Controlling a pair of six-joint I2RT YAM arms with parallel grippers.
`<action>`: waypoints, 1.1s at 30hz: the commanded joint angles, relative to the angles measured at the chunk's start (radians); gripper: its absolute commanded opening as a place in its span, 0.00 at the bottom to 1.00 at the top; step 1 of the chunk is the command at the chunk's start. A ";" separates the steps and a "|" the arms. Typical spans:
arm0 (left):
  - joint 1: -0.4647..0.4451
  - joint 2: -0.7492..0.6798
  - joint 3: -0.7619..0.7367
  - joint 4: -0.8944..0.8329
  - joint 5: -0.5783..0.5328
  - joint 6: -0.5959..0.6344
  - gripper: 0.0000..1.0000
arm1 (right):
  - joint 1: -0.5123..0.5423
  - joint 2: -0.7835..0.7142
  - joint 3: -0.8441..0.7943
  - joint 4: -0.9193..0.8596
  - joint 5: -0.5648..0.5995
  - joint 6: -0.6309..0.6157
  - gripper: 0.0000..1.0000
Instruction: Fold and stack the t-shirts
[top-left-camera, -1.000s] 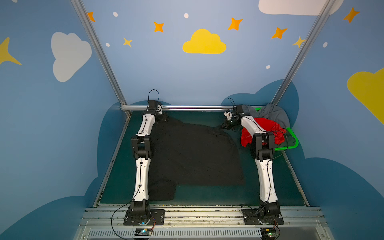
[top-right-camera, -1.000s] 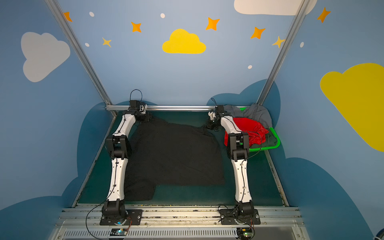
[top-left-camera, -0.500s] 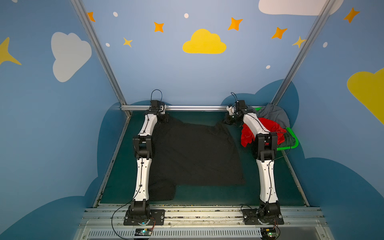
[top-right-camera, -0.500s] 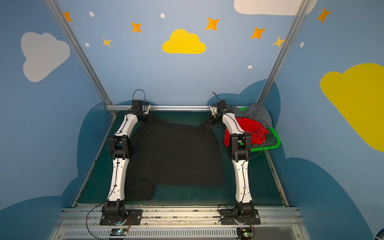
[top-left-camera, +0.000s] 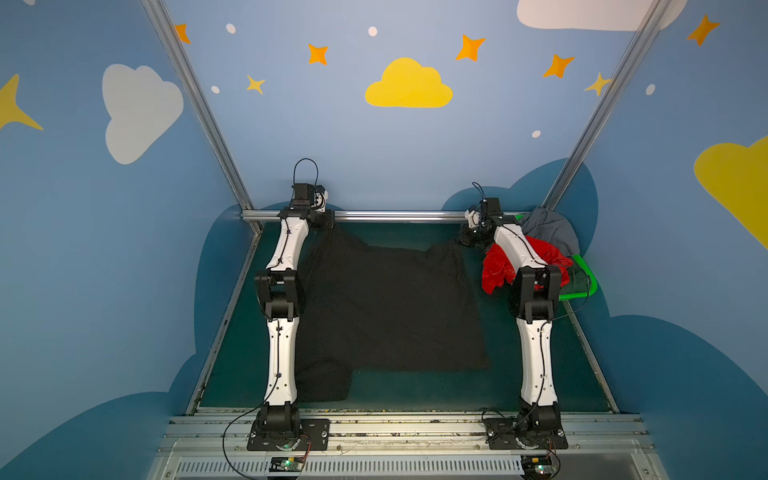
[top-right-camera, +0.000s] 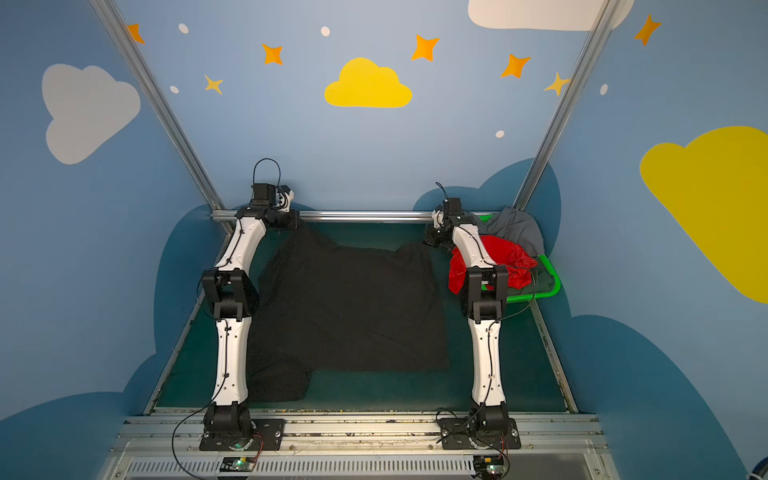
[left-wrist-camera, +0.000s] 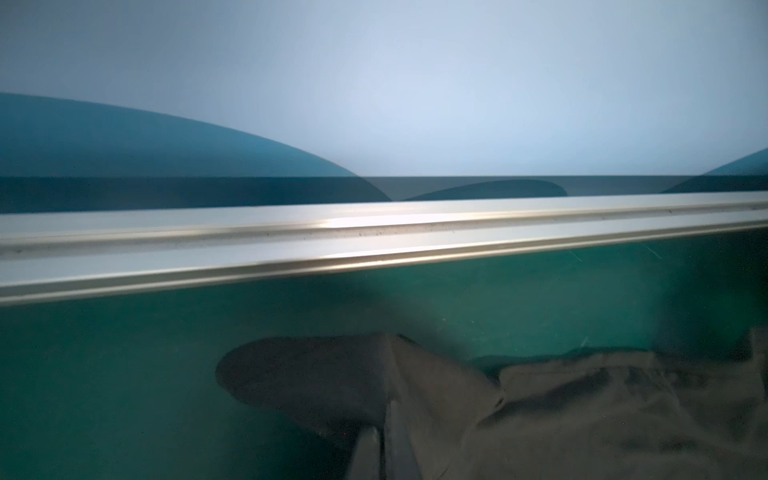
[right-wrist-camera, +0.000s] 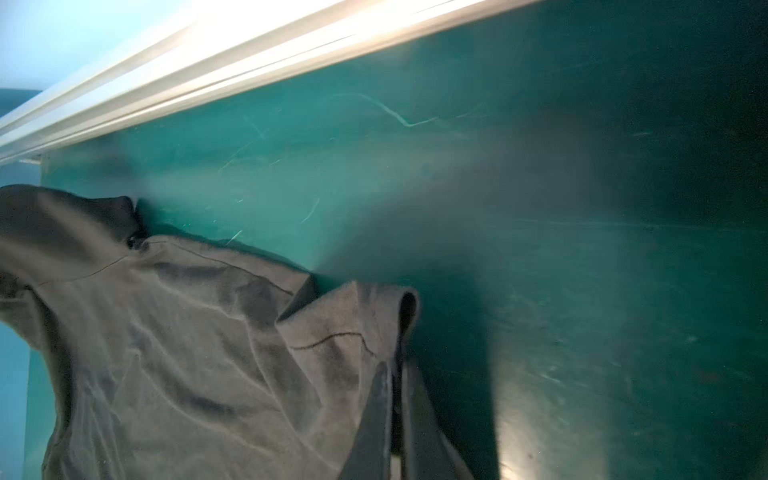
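Shirt (top-left-camera: 386, 307) edge clamped in left pincer (left-wrist-camera: 384, 432) and right pincer (right-wrist-camera: 392, 378) — cloth spread between them, likely flattening it for folding.

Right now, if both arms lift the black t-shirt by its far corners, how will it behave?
Likely floppy: the black t-shirt sags between its pinched corners. Probably light: thin, wrinkled cloth. The bunched near-left flap may drag.

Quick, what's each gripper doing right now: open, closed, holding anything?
Left gripper: closed, pinching the black t-shirt at its far edge.
Right gripper: closed, pinching the same black t-shirt near its far hem corner.
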 joint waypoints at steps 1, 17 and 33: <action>0.002 -0.103 -0.086 -0.050 -0.029 0.015 0.04 | -0.009 -0.055 -0.007 -0.023 0.018 -0.003 0.00; 0.005 -0.582 -0.924 0.427 -0.166 -0.074 0.04 | -0.031 -0.180 -0.154 0.053 0.011 -0.003 0.00; -0.029 -0.911 -1.373 0.719 -0.262 -0.220 0.04 | -0.060 -0.244 -0.259 0.081 -0.029 -0.030 0.00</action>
